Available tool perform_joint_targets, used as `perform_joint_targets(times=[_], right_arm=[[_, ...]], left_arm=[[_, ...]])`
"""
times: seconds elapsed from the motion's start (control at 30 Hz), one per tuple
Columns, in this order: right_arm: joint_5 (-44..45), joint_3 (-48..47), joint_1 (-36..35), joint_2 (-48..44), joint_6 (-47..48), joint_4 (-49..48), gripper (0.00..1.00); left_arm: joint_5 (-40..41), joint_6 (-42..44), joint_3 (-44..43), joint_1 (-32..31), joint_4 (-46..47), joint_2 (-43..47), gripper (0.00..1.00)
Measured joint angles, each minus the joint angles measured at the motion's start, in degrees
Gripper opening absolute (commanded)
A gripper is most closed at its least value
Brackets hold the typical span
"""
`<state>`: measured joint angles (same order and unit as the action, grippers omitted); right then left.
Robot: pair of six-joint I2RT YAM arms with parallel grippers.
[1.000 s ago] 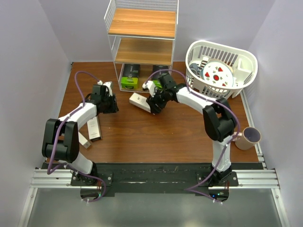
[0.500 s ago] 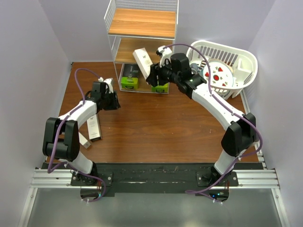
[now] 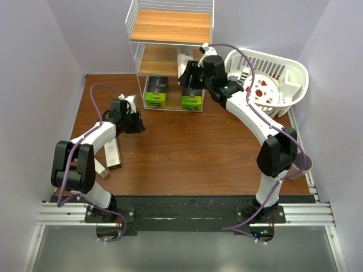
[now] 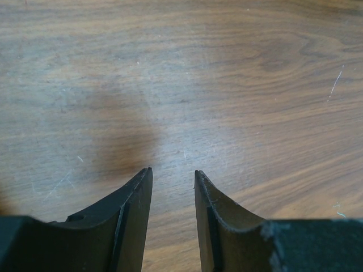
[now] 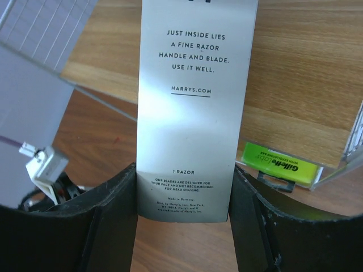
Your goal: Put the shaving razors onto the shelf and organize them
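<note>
Brown wood table, pale walls, nothing fancy. Your right claw is clamped on one white razor box. It pinches the box across the narrow width right at the near end, so most of it sticks out ahead of the fingers toward the shelf. From above, the far end looks to be at the middle board, though I can't tell if it's touching the wood yet. Lower down, under the claw, two black packs with green ends sit on the bottom board.

Handling-wise I'd guess thin cardboard: very light, stiff along its length, but easy to dent if you squeeze hard. The print looks smooth, so it could slide in the pads. With the grip that far back, the long end may swing or twist if it bumps a wire, so go gently.

Your left claw is parted with nothing in it, just bare table underneath. Two more boxes lie behind it, back beside its own arm.
</note>
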<state>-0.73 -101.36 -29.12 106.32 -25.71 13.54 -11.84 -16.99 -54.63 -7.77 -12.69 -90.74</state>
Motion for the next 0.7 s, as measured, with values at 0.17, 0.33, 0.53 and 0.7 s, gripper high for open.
perform_joint_targets(times=[0.17,0.33,0.53,0.7], right_arm=[[3.65,-1.07,-0.22,0.35,-4.70,0.83,0.56],[7.72,-3.10,-0.17,1.33,-8.44,2.01,0.74],[9.92,-5.22,-0.13,2.82,-10.01,2.25,0.84],[10.25,-5.27,-0.11,2.80,-10.34,2.56,0.88]], left_arm=[[-0.24,-0.20,0.31,0.00,0.28,0.00,0.40],[-1.05,-0.87,0.87,0.00,1.20,0.00,0.40],[-4.57,-1.51,0.92,-0.39,2.34,0.00,0.41],[-7.69,-0.87,0.02,-3.78,3.13,-0.02,0.43]])
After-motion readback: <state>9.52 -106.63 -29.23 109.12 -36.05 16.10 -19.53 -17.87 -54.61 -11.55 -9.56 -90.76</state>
